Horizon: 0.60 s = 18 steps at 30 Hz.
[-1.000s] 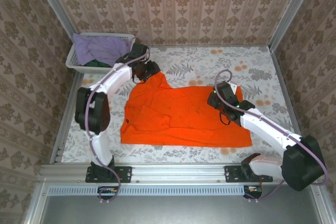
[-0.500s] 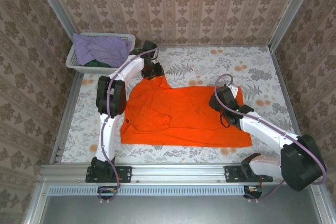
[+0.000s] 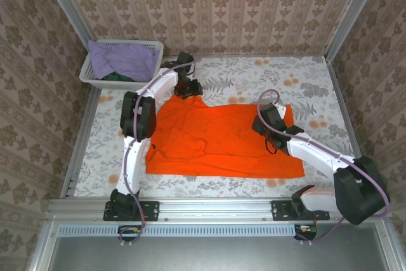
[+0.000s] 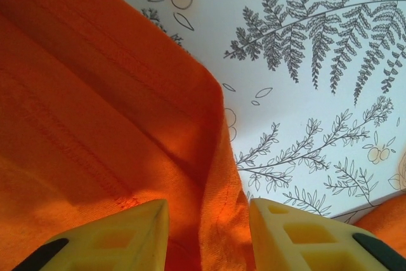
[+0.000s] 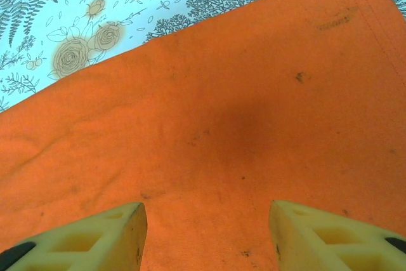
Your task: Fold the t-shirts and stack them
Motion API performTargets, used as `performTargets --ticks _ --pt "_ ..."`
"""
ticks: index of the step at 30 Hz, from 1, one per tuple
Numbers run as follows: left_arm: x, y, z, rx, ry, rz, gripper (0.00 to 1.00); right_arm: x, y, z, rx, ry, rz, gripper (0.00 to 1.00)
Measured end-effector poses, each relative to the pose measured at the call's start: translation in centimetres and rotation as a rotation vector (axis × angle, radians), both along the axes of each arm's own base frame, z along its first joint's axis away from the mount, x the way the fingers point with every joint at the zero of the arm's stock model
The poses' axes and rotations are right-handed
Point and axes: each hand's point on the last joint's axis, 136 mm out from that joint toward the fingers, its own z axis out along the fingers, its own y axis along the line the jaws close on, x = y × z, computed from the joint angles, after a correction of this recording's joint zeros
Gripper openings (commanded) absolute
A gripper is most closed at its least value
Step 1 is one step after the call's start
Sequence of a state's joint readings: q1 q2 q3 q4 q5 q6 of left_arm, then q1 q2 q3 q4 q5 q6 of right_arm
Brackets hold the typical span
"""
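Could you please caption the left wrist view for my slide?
Left gripper, jaws apart, around a raised edge fold of the orange t-shirt on the fern-print tablecloth.

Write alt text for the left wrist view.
The left gripper, its two yellow fingertips apart, sits astride a raised fold at the edge of the orange t-shirt, which covers the left half of the picture. To the right lies a white tablecloth printed with dark ferns and small flowers.
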<state>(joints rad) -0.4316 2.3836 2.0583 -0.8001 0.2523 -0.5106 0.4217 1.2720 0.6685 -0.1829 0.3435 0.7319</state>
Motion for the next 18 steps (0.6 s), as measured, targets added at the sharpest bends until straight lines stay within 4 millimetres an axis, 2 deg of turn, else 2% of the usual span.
performTargets --ticks 18 --pt "-1.4 -2.2 -0.1 -0.004 -0.008 -0.091 0.19 0.2 -0.2 0.1 0.006 0.001 -0.006 0.54"
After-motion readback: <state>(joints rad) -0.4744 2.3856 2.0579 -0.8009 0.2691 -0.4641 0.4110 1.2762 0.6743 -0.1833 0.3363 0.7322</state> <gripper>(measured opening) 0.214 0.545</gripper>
